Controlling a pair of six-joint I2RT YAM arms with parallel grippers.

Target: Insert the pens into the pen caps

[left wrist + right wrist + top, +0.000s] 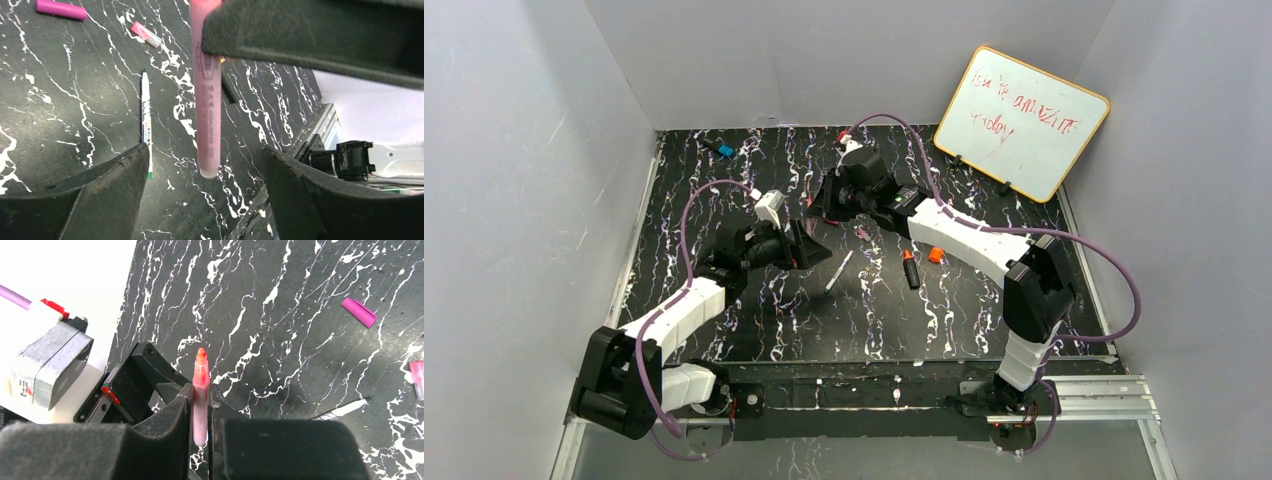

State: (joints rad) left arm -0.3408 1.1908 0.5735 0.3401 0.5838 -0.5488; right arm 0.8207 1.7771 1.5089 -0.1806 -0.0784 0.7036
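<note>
My right gripper [201, 390] is shut on the slim pink pen [201, 375], whose red tip points away from the camera. In the left wrist view that pen [207, 100] hangs between the fingers of my left gripper [204, 152], which stands open and does not touch it. From above, the two grippers meet at mid-table, left [809, 242] and right [821, 210]. The white pen [839, 270] lies on the mat, with the black marker [911, 270] and orange cap [936, 255] to its right. A magenta cap [61, 9] and a pale pink cap [146, 34] lie loose.
A small whiteboard [1022, 120] with red writing leans at the back right. A small black piece with a blue end [722, 149] lies at the back left. White walls enclose the black marbled mat [764, 320] on three sides.
</note>
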